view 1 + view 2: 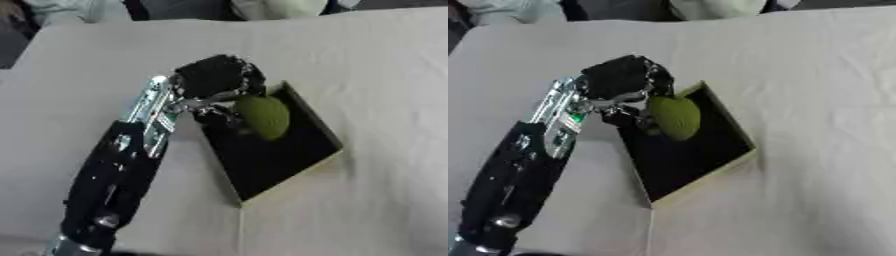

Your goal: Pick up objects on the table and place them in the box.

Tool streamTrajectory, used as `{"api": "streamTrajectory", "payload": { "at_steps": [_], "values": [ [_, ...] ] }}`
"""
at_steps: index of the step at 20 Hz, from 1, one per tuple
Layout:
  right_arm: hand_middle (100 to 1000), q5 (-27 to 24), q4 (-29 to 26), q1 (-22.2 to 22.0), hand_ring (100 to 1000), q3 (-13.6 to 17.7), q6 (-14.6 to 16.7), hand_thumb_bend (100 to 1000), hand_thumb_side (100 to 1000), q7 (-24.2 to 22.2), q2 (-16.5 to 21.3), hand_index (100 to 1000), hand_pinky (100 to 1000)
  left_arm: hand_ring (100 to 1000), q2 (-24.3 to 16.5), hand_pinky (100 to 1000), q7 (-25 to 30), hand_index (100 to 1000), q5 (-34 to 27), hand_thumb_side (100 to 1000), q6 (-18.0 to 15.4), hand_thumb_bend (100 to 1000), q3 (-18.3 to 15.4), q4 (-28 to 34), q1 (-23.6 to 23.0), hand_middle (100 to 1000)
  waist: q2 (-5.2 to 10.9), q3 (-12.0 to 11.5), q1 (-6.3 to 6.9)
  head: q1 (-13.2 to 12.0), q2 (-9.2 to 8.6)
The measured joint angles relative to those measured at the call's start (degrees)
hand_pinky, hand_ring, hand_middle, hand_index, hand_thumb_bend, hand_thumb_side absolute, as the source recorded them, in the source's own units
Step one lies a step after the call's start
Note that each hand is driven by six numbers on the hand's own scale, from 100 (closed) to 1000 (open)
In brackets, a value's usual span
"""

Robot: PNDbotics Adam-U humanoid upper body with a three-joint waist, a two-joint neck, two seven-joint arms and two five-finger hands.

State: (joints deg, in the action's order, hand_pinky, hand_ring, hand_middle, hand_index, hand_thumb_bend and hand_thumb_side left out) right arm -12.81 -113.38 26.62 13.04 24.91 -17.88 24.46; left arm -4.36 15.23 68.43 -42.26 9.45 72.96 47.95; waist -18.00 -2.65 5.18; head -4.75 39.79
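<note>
1. The black left hand (214, 77) hangs over the far corner of the shallow square box with tan cardboard walls and a dark inside (325, 131). Its fingers are dark against the dark box, so their outlines are hard to follow.
2. The rounded green fruit-like object (262, 116) sits just under the hand, over the box's far half. The fingers curl round its upper left side and hold it.
3. I cannot tell whether the green object touches the box floor or hangs above it.
4. The left arm, black with a silver wrist section (156, 111), comes in from the lower left corner and is cut off there.
5. The box lies askew near the middle of the table covered in pale beige cloth (385, 70).
</note>
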Motion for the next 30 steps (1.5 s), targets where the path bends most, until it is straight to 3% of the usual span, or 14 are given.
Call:
{"api": "streamTrajectory", "payload": {
  "at_steps": [5, 8, 10, 11, 12, 13, 16, 20, 23, 24, 27, 30],
  "values": [
    [682, 0.01, 0.00, 0.00, 818, -0.01, -0.11, 100, 563, -0.11, 0.00, 883, 730, 395, 0.51, 433, -0.35, 585, 2.68, 121, -0.30, 100, 0.34, -2.70, -0.08, 403, 0.00, 0.00, -0.01, -0.06, 0.01],
    [682, 0.01, 0.00, 0.01, 818, -0.01, -0.13, 100, 563, -0.13, 0.00, 883, 730, 444, 0.51, 483, -0.31, 662, 4.20, 112, -0.32, 110, 0.34, -3.59, -0.08, 457, 0.00, -0.02, -0.01, -0.17, 0.06],
    [682, 0.01, 0.00, 0.01, 818, -0.01, -0.16, 100, 562, -0.16, 0.00, 883, 730, 593, 0.51, 648, 0.24, 805, 5.35, 166, -0.54, 205, 0.34, -3.82, -0.09, 601, 0.00, -0.09, -0.01, -0.17, 0.34],
    [682, 0.01, 0.00, 0.01, 819, -0.01, -0.20, 100, 561, -0.20, 0.00, 883, 730, 657, 0.50, 727, 0.59, 832, 5.88, 204, -0.73, 245, 0.34, -3.85, -0.11, 646, 0.00, -0.13, -0.01, -0.17, 0.46],
    [682, 0.01, 0.00, 0.01, 819, -0.01, -0.22, 100, 562, -0.22, 0.00, 883, 730, 671, 0.50, 727, 0.89, 837, 6.39, 213, -0.99, 254, 0.33, -3.83, -0.12, 655, 0.00, -0.15, -0.01, -0.17, 0.48],
    [682, 0.02, 0.00, 0.01, 819, -0.01, -0.23, 100, 562, -0.24, 0.00, 883, 729, 752, 0.49, 807, 1.14, 871, 6.84, 307, -1.25, 338, 0.32, -3.68, -0.12, 724, 0.00, -0.16, -0.01, -0.17, 0.49],
    [682, 0.03, 0.00, 0.01, 819, -0.01, -0.24, 100, 562, -0.26, 0.00, 883, 729, 786, 0.49, 842, 1.82, 892, 7.67, 470, -2.13, 436, 0.20, -2.99, -0.35, 747, 0.00, -0.19, -0.01, -0.17, 0.50],
    [681, 0.06, 0.00, 0.00, 819, -0.01, -0.26, 100, 562, -0.25, 0.00, 883, 729, 796, 0.49, 850, 2.69, 898, 6.80, 575, -2.91, 501, -0.72, -1.87, -1.30, 750, 0.00, -0.22, -0.01, -0.09, 0.66],
    [681, 0.07, 0.00, 0.00, 819, -0.01, -0.26, 100, 561, -0.25, 0.00, 883, 729, 794, 0.41, 845, 3.69, 898, 4.53, 595, -2.29, 498, -1.83, -0.50, -1.90, 747, 0.00, -0.24, -0.02, 0.24, 1.03],
    [681, 0.08, 0.00, 0.00, 819, 0.00, -0.27, 100, 561, -0.25, 0.00, 883, 728, 789, 0.39, 837, 4.07, 894, 3.62, 583, -1.92, 461, -2.19, 0.09, -2.08, 742, 0.00, -0.24, -0.03, 0.34, 1.06],
    [681, 0.11, 0.00, -0.01, 820, 0.00, -0.27, 100, 560, -0.25, 0.00, 884, 728, 770, -0.02, 814, 5.28, 885, -0.29, 521, -0.71, 404, -3.67, 2.67, -2.13, 725, -0.01, -0.28, -0.12, 0.59, 1.21],
    [681, 0.16, 0.00, -0.05, 820, 0.03, -0.28, 100, 561, -0.20, 0.00, 884, 728, 739, -0.81, 771, 6.41, 869, -5.79, 442, 1.12, 290, -5.45, 6.94, -1.88, 696, -0.02, -0.37, -0.30, 0.77, 1.31]
  ]
}}
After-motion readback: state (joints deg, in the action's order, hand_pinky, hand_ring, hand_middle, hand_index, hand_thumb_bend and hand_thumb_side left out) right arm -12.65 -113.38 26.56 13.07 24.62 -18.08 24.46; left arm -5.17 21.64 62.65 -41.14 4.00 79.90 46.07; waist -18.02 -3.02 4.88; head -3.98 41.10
